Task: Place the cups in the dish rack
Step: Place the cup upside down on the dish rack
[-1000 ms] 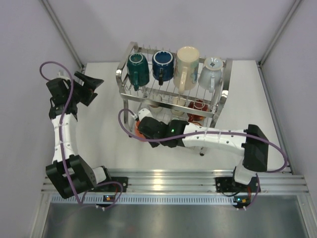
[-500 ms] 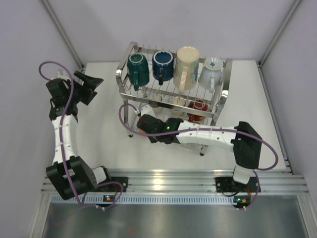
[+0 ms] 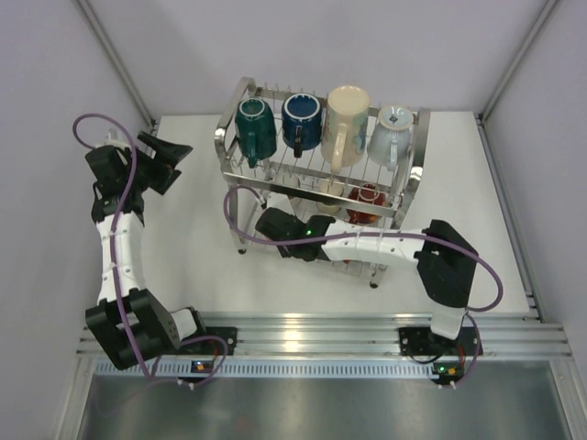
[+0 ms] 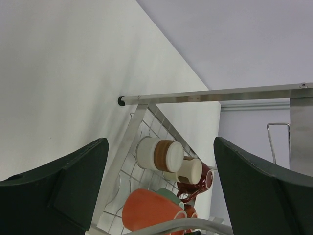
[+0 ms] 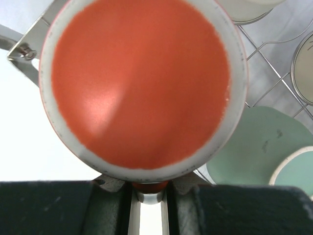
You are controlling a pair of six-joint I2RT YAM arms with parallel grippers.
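The dish rack stands at the back middle of the table. Its top tier holds a teal cup, a navy cup, a cream cup and a pale blue-grey cup. My right gripper reaches under the top tier at the left end. In the right wrist view it is shut on the handle of an orange cup, beside a mint cup. My left gripper is open and empty, left of the rack. Its view shows the orange cup on the lower tier.
The lower tier also holds a cream-and-brown cup, a cream cup and a dark red cup, also seen from above. Grey walls close the left, right and back sides. The rack's back left leg crosses the left wrist view.
My right gripper has moved farther in under the rack's top tier with the orange cup, and its elbow has swung left. The left arm has not moved.
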